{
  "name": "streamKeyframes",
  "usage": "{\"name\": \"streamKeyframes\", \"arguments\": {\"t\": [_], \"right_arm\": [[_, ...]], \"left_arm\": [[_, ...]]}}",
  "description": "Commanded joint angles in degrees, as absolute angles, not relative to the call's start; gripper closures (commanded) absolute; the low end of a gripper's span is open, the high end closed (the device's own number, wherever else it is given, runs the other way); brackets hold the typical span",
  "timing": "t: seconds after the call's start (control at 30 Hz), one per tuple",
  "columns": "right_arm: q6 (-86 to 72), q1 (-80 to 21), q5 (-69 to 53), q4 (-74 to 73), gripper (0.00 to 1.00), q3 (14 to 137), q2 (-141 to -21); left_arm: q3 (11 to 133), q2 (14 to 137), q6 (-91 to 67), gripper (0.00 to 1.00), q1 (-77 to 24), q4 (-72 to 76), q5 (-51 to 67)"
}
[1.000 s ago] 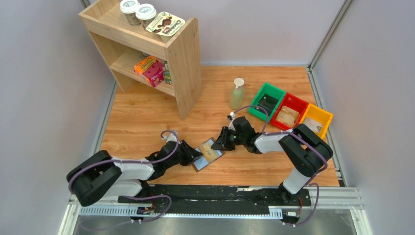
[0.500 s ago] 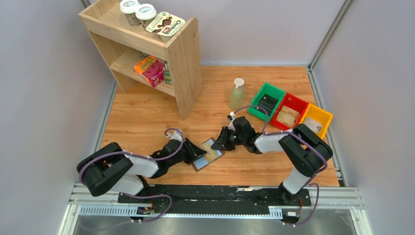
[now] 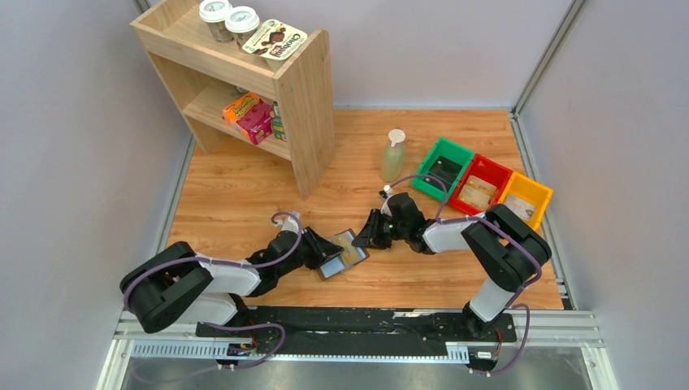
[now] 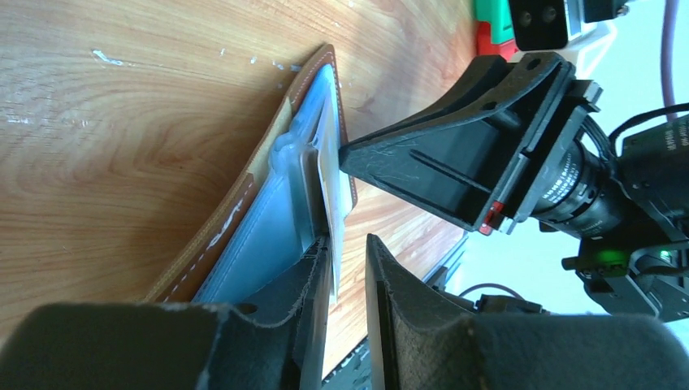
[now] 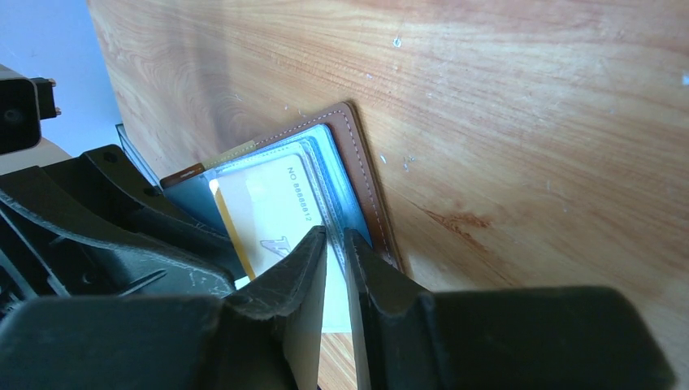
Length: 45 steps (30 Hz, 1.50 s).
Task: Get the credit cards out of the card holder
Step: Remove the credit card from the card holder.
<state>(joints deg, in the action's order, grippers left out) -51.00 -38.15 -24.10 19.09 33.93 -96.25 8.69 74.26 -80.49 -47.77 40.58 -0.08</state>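
The card holder, a brown leather wallet with grey-blue pockets, lies open on the wooden table between both arms. A pale credit card with a gold stripe sits in its pocket. In the left wrist view that credit card shows edge-on. My left gripper meets the wallet from the left. Its jaws stand open round the card's edge, which lies against one finger with a gap to the other. My right gripper comes from the right. Its narrow jaws are shut on the card holder's pocket edge.
A wooden shelf with boxes and cups stands at the back left. A spray bottle stands behind the right arm. Green, red and yellow bins sit in a row at the right, each with a flat piece inside.
The left arm's rear links shifted and its gripper edged closer onto the wallet, jaws narrowing slightly. The wallet slid a little to the left. The right arm stayed put.
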Motion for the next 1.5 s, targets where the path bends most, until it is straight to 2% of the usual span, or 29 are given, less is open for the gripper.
{"name": "streamKeyframes", "arguments": {"t": [0.0, 0.2, 0.5, 0.97, 1.47], "right_arm": [[-48.96, -38.32, -19.86, 12.74, 0.77, 32.78, -98.61], [-49.04, -38.32, -20.13, 12.75, 0.77, 32.96, -99.32], [-49.31, -38.15, -19.34, 11.43, 0.77, 33.40, -99.84], [-49.57, -37.88, -18.63, 11.07, 0.78, 33.31, -100.11], [-49.66, -37.79, -18.72, 13.01, 0.77, 32.26, -98.53]], "left_arm": [[10.46, 76.64, -80.86, 0.71, -48.25, 46.05, -0.35], [11.34, 78.92, -80.51, 0.72, -48.34, 46.84, -0.35], [8.18, 75.06, -81.74, 0.99, -48.34, 47.55, -0.53], [5.80, 65.14, -82.27, 1.00, -48.25, 40.61, -1.58], [5.44, 51.16, -81.83, 1.00, -48.34, 13.92, -5.80]]}}
